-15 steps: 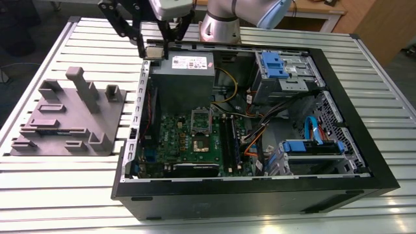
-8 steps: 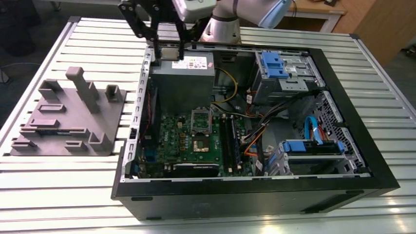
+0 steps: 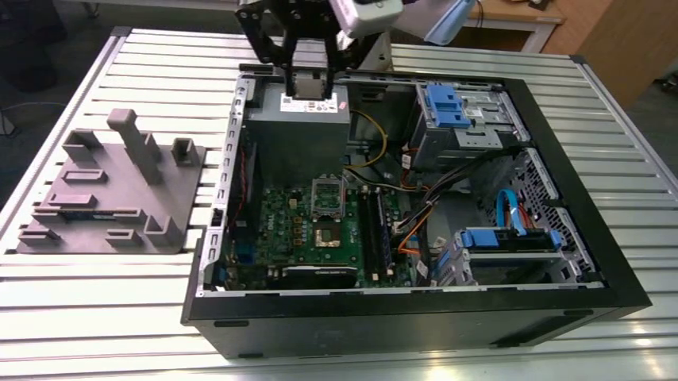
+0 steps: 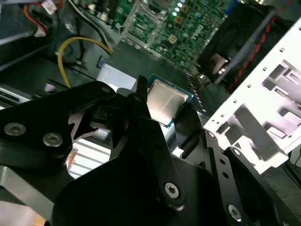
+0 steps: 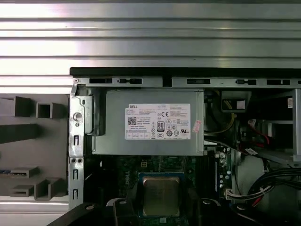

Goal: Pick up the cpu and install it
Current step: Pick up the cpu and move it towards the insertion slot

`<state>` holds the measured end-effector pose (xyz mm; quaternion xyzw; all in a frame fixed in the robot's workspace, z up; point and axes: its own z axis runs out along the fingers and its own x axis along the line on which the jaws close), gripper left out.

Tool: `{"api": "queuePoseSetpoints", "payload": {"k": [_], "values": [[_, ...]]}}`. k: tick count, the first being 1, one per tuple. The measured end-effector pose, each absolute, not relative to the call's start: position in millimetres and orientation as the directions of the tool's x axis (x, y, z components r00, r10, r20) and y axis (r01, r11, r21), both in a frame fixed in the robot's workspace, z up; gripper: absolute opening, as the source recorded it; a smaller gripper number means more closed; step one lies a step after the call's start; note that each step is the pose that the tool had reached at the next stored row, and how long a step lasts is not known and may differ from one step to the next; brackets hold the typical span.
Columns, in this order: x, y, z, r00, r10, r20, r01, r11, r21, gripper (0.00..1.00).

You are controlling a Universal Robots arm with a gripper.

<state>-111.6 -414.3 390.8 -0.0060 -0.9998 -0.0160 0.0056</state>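
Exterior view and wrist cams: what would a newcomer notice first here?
The open black computer case on the slatted table, its green motherboard exposed. Over the grey power supply, the black gripper pinches the cpu, a small silvery square. A grey moulded block sits on the exterior view's left.

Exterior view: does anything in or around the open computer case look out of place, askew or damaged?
Nothing stands out. The cpu sits off the motherboard, gripped in the end effector above the power supply, which fits the job. Cables lie loose inside the case, with no visible damage.
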Motion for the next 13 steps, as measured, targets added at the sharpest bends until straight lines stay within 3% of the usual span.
{"api": "queuePoseSetpoints", "payload": {"k": [13], "values": [[-78.8, -423.0, 390.1, -1.0, 0.012, 0.011, 0.012, 0.999, 0.032, 0.47]]}}
